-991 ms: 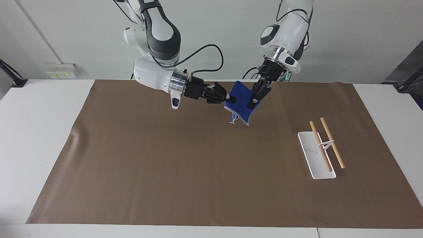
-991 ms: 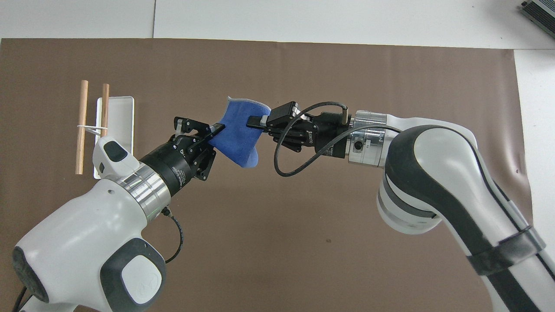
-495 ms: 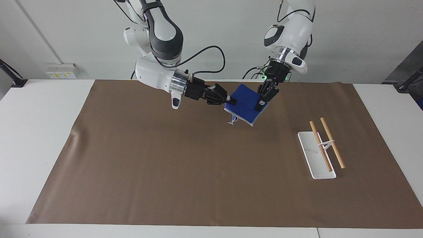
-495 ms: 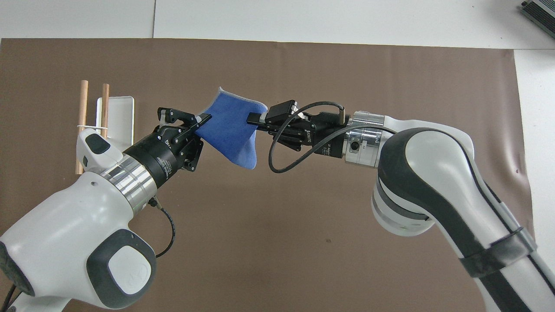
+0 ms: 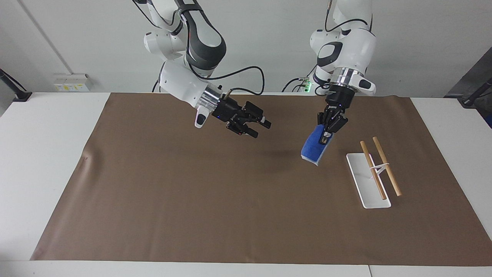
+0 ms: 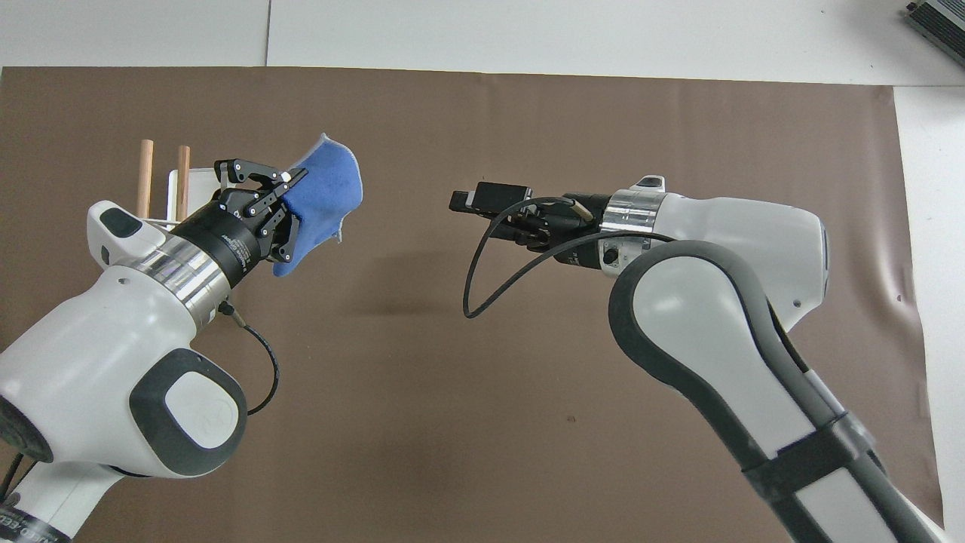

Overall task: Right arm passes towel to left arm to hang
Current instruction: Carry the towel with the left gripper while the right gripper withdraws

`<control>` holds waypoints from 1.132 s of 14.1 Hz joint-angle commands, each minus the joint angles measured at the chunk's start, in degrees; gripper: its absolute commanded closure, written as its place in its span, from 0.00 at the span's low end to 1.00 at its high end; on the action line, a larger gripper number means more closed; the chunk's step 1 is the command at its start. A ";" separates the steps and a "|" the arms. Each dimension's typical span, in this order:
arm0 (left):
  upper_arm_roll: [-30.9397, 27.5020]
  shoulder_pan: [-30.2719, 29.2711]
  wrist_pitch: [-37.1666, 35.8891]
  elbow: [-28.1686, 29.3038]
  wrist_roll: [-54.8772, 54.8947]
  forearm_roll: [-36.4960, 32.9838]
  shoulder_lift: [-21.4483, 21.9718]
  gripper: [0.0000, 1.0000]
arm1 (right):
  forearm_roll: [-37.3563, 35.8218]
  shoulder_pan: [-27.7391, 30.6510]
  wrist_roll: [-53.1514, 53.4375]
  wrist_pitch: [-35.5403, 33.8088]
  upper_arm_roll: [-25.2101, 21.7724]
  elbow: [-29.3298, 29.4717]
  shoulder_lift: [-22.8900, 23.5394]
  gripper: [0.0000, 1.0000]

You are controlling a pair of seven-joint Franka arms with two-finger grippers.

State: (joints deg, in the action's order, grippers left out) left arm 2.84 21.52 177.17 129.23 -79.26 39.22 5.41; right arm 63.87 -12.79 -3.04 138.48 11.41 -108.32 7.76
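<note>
The blue towel (image 5: 314, 147) hangs from my left gripper (image 5: 325, 138), which is shut on its upper edge and holds it above the brown mat, close beside the white tray with two wooden rods (image 5: 360, 180). In the overhead view the towel (image 6: 326, 192) hangs off the left gripper (image 6: 286, 179) next to the tray (image 6: 209, 183). My right gripper (image 5: 260, 128) is open and empty, in the air over the middle of the mat. It also shows in the overhead view (image 6: 461, 202).
The brown mat (image 5: 192, 192) covers most of the white table. The two rods (image 5: 386, 166) lie tilted along the tray, tied with a white band, toward the left arm's end.
The right gripper has let go of the towel and drawn back. The left gripper has carried the towel away from it, down toward the tray with the rods.
</note>
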 commanded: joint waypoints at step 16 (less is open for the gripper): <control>0.50 -26.00 2.92 -2.85 -0.02 1.03 -10.42 1.00 | -67.57 9.26 25.64 -25.24 -5.35 7.93 -5.82 0.00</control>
State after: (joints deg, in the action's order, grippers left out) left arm 2.73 -2.81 181.57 127.42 -79.30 39.28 -4.50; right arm -2.46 -4.76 23.10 119.46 6.47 -103.44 3.51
